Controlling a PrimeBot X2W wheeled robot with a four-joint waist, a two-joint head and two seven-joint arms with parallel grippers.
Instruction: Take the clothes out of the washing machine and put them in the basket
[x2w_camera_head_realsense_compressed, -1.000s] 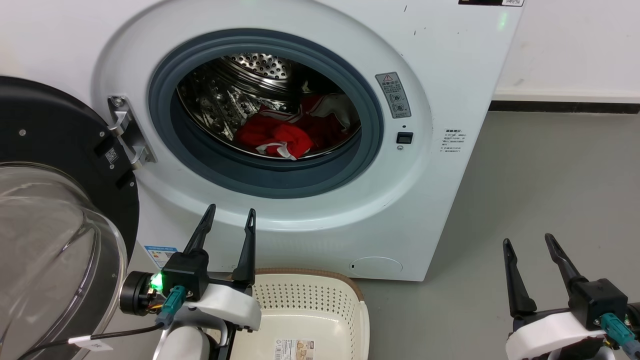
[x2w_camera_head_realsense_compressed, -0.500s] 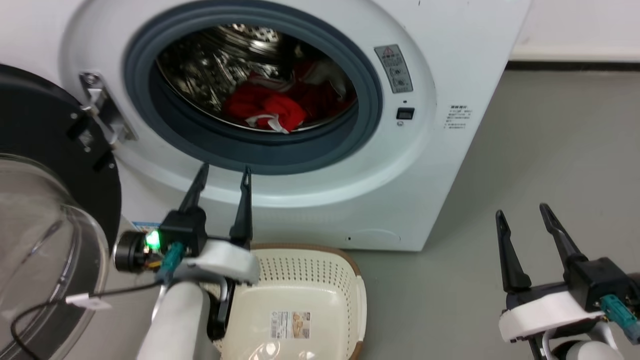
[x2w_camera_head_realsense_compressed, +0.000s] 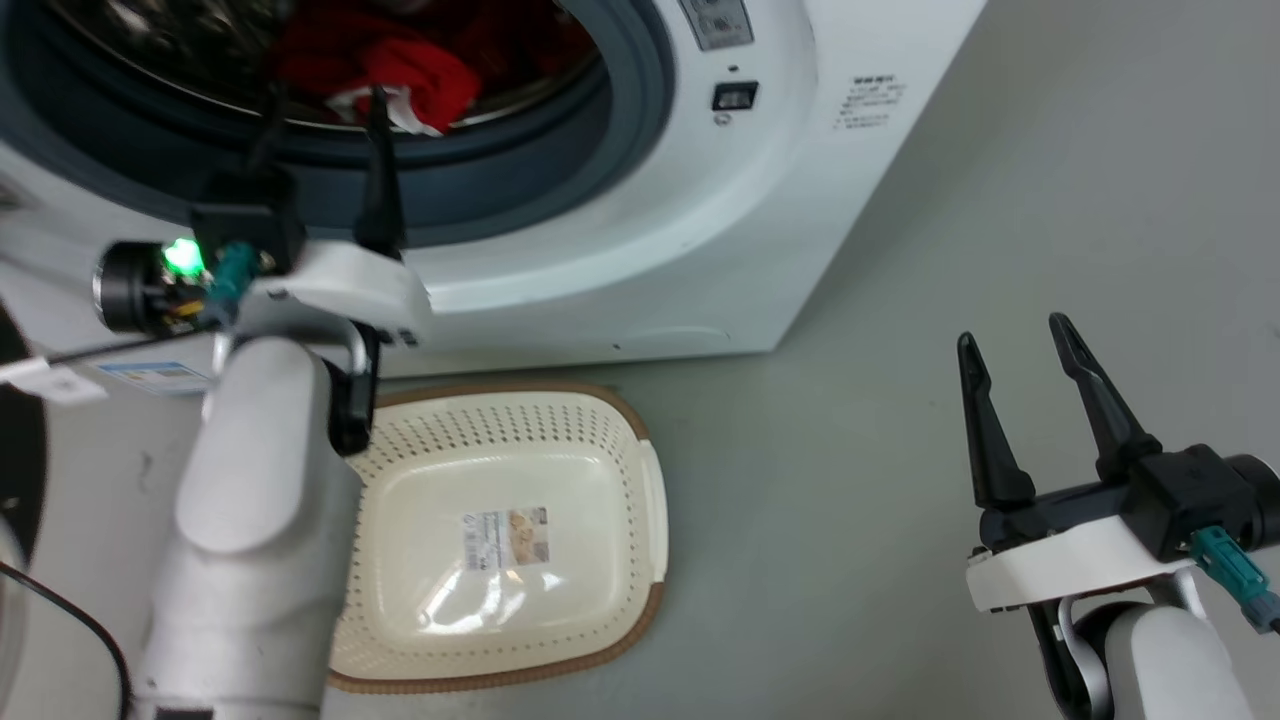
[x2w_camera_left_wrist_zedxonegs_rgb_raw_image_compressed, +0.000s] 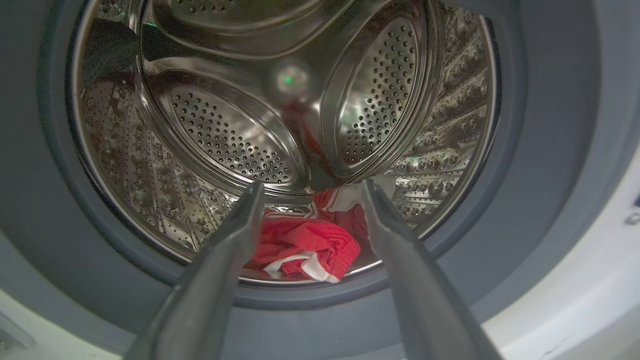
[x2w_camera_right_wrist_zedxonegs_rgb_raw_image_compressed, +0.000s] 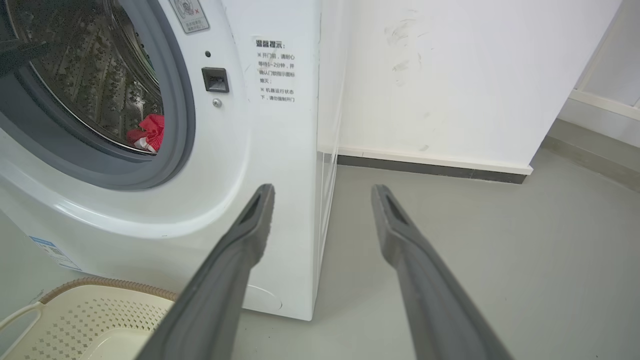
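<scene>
Red clothes (x2w_camera_head_realsense_compressed: 400, 70) with white trim lie at the bottom of the steel drum of the white washing machine (x2w_camera_head_realsense_compressed: 700, 230). In the left wrist view the clothes (x2w_camera_left_wrist_zedxonegs_rgb_raw_image_compressed: 305, 247) sit just past the grey door seal. My left gripper (x2w_camera_head_realsense_compressed: 325, 95) is open at the porthole's lower rim, fingers pointing into the drum, short of the fabric; the left gripper (x2w_camera_left_wrist_zedxonegs_rgb_raw_image_compressed: 310, 192) holds nothing. The cream basket (x2w_camera_head_realsense_compressed: 600, 440) stands empty on the floor in front of the machine. Over the floor at the lower right, my right gripper (x2w_camera_head_realsense_compressed: 1015, 335) is open; the right gripper (x2w_camera_right_wrist_zedxonegs_rgb_raw_image_compressed: 322, 192) also holds nothing.
Grey floor (x2w_camera_head_realsense_compressed: 850, 480) spreads to the right of the machine. A white wall with a dark skirting (x2w_camera_right_wrist_zedxonegs_rgb_raw_image_compressed: 430, 167) runs behind it. The basket's rim (x2w_camera_right_wrist_zedxonegs_rgb_raw_image_compressed: 100, 285) shows at the lower left of the right wrist view.
The head camera has tilted down and closed in on the machine. My left gripper has moved from in front of the machine's lower panel to the porthole rim. The right gripper stays open at the lower right.
</scene>
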